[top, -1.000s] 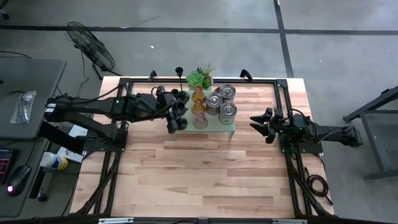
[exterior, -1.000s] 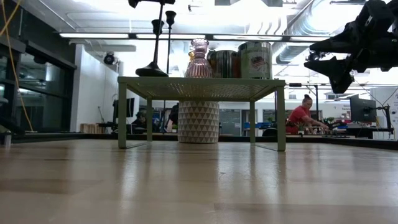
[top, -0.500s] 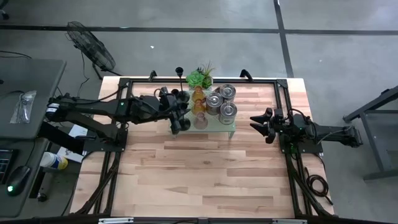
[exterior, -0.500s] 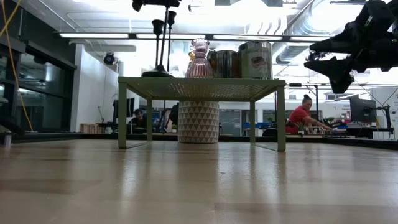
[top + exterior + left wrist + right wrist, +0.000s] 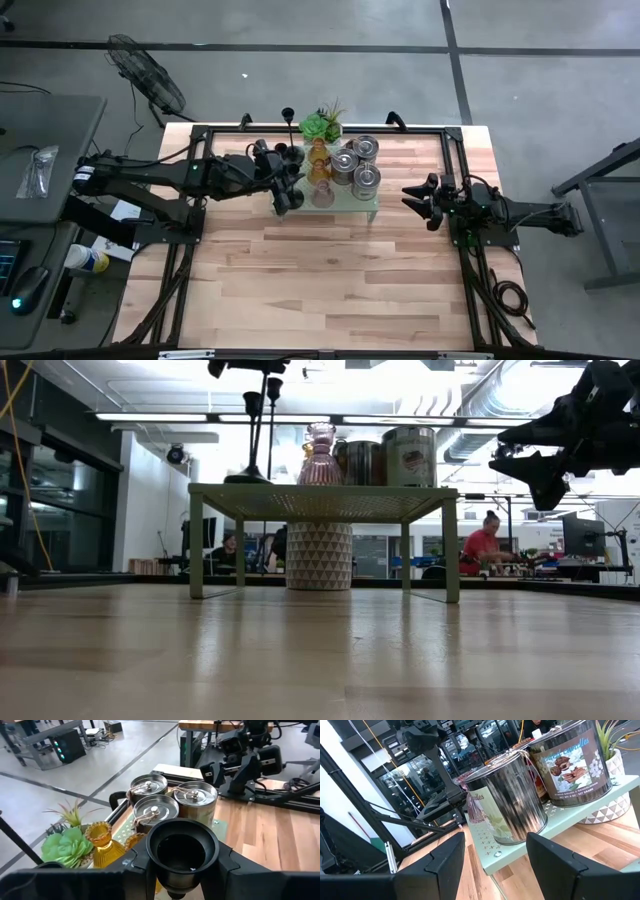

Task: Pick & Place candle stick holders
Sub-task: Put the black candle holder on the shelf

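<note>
Black candle holder (image 5: 181,852) sits clamped in the left gripper (image 5: 285,180), upright at the near-left corner of the green stand (image 5: 320,500). Silver tins (image 5: 172,802) and amber holders (image 5: 102,842) crowd the stand beyond it. Farther right of the stand, the right gripper (image 5: 425,203) hangs half-open and empty over the desk (image 5: 330,280).

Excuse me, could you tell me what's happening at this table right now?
The left end effector is closed on the cup of a black holder at the near-left corner of the green stand, which also carries three tins, two amber holders and a pink glass. Whether the black holder's base has left the stand cannot be told. A second black holder stands behind, beside the plant. The right end effector waits open to the stand's right.
</note>
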{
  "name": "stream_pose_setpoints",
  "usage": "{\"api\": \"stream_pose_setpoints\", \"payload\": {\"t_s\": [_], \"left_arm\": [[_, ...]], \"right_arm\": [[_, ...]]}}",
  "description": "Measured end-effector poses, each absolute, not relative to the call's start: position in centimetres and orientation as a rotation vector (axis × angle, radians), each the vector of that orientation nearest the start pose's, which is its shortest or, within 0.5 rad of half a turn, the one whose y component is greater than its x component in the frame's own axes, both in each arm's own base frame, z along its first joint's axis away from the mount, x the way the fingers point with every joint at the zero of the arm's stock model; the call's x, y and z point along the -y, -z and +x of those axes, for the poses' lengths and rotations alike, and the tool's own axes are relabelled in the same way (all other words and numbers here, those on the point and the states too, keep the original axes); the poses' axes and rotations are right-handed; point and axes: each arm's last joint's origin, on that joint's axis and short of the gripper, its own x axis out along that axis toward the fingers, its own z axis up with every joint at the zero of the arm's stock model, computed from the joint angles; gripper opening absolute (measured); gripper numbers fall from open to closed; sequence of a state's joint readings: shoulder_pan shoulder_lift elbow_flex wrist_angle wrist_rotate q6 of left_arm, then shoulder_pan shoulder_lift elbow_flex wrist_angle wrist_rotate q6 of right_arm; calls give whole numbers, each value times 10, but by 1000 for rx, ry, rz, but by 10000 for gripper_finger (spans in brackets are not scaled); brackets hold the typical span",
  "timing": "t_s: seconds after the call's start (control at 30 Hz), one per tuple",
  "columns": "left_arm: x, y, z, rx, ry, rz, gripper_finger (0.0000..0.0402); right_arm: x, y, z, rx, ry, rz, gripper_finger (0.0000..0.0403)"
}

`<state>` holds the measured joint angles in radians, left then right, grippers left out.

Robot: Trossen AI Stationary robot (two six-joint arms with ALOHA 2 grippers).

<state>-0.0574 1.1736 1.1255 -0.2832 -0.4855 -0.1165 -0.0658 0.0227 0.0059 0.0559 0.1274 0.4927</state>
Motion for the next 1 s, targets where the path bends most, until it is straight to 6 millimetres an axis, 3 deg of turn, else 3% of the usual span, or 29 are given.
{"api": "stream_pose_setpoints", "payload": {"t_s": [1.0], "left_arm": [[0, -363, 255, -304, -471, -22, 104]], "right_arm": [[10, -169, 98, 86, 180, 492, 206]]}}
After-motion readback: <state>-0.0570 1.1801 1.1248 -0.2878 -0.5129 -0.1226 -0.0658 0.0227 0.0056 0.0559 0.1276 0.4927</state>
